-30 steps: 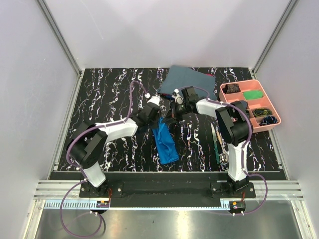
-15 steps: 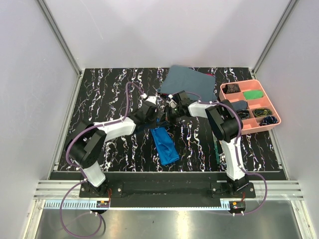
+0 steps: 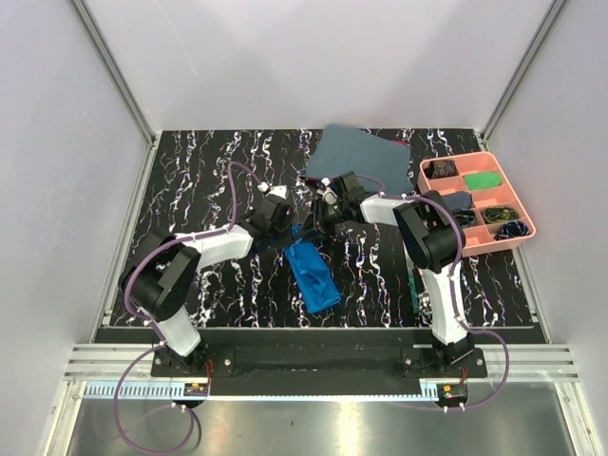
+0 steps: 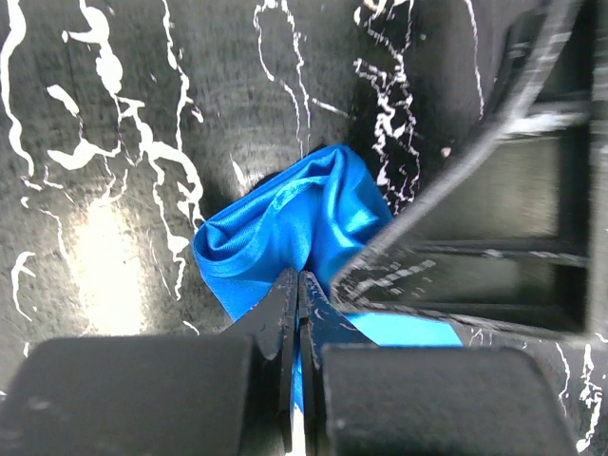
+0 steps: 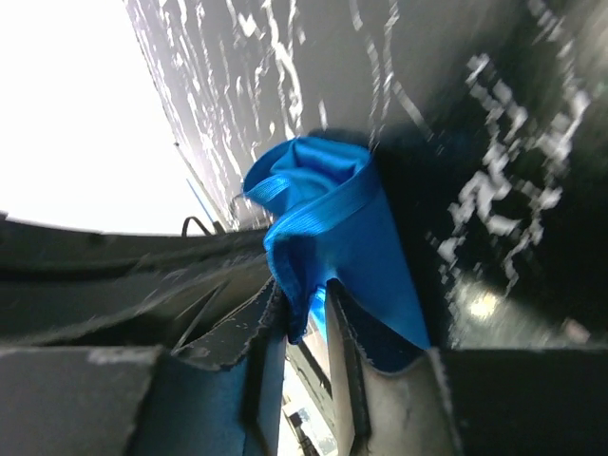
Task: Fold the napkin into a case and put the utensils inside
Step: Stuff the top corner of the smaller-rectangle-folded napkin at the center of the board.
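The bright blue napkin (image 3: pixel 314 276) lies as a narrow folded strip in the middle of the table, its far end bunched between both grippers. My left gripper (image 3: pixel 283 231) is shut on that end of the napkin (image 4: pixel 285 223), with cloth pinched between its fingertips (image 4: pixel 298 277). My right gripper (image 3: pixel 319 221) faces it from the right. Its jaws (image 5: pixel 306 290) stand apart, and a hem of the napkin (image 5: pixel 351 228) hangs loose in the gap. The utensils (image 3: pixel 415 275), one with a green handle, lie by the right arm's base and are partly hidden by it.
A dull grey-blue cloth (image 3: pixel 363 153) lies at the back centre. A pink compartment tray (image 3: pixel 522 214) with small items stands at the right edge. White walls and metal rails enclose the black marbled table (image 3: pixel 209 180).
The right gripper's jaws have parted from the napkin's end. The left gripper has barely moved, still pinching the cloth, and the napkin's far end now stretches sideways.
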You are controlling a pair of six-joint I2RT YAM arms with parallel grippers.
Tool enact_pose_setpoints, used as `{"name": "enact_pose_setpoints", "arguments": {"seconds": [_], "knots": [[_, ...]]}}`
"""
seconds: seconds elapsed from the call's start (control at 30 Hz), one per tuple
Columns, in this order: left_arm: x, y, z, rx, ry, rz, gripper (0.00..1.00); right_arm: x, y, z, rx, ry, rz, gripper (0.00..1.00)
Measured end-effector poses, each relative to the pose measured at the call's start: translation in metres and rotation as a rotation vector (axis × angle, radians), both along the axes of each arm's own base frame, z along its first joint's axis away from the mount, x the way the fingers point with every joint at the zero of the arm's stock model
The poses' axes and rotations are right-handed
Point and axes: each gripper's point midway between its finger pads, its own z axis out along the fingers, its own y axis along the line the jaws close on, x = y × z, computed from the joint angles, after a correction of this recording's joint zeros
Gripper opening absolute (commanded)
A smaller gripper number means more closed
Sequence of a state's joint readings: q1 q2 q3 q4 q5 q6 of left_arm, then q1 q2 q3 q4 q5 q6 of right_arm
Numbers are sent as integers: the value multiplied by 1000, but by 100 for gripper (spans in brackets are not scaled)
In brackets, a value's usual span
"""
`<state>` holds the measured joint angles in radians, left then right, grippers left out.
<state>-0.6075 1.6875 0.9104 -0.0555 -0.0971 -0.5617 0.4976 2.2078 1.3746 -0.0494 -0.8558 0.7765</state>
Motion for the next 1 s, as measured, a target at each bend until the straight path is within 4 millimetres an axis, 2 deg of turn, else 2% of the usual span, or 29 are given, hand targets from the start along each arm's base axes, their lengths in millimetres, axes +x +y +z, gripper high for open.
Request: {"name": "enact_pose_setpoints", "arguments": {"seconds": [0.33, 0.67, 0.77, 0.9, 1.0], "knots": [[-3, -2, -1, -13, 12, -5, 0, 1, -8, 18, 10, -50, 5, 38], [-3, -3, -1, -19, 13, -9, 0, 2, -17, 18, -5, -53, 8, 35], [-3, -3, -1, -19, 13, -9, 0, 3, -16, 19, -4, -60, 11, 27], [-3, -4, 0, -23, 14, -13, 0, 5, -15, 22, 1, -72, 15, 12], [-4, -5, 2, -31, 11, -16, 0, 5, -14, 22, 6, -69, 21, 7]]}}
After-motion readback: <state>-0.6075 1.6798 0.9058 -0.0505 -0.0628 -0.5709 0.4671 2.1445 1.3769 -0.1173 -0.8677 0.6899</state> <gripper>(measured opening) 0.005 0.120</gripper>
